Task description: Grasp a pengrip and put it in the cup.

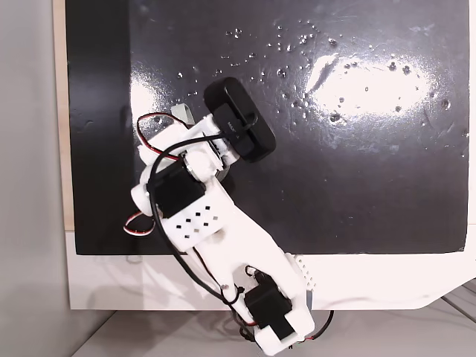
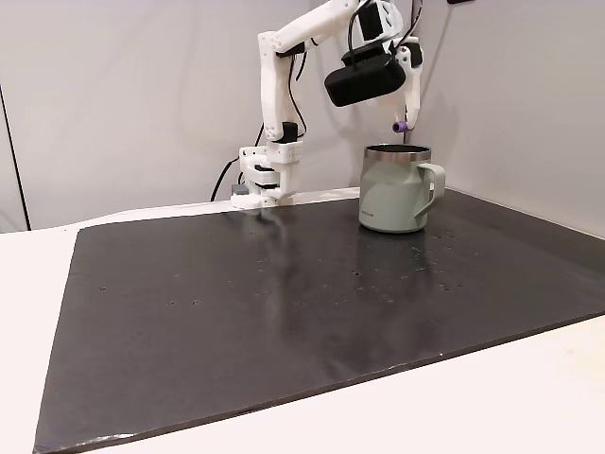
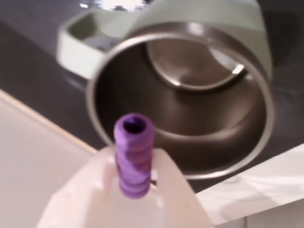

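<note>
Gripper (image 2: 402, 124) clamped purple pengrip (image 3: 134, 154) between pale fingers, ribbed cylinder projecting past tips, hollow end showing in wrist view. Pengrip (image 2: 401, 125) hung above cup (image 2: 397, 187), tip over its open mouth, not yet inside. Likely held high to clear rim before release. Cup (image 3: 190, 95) upright on black mat (image 2: 284, 303), interior empty, handle at left in wrist view.

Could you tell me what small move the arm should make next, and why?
Probably open the jaws, perhaps after easing slightly lower. The gripper holds the purple pengrip above the cup. In the wrist view the pengrip's tip lies over the cup's open mouth, so a release should drop it inside.
</note>
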Tool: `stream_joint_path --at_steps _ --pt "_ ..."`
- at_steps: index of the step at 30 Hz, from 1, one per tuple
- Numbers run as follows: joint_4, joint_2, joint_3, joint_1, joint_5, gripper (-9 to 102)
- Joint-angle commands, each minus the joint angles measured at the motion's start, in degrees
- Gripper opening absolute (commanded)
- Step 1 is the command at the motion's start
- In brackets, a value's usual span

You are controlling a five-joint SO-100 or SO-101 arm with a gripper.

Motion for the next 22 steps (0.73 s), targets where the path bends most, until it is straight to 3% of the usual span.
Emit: stream_joint_path --at_steps 1,8,14,22 --pt "1.7 -0.4 0.4 -2.2 -1.1 0" --pt "2.2 -0.8 3.6 -3.2 -1.9 0" --pt "2.2 -0.2 3.6 -3.2 -1.5 18" --pt "2.2 -0.1 3.6 -3.1 -1.4 18"
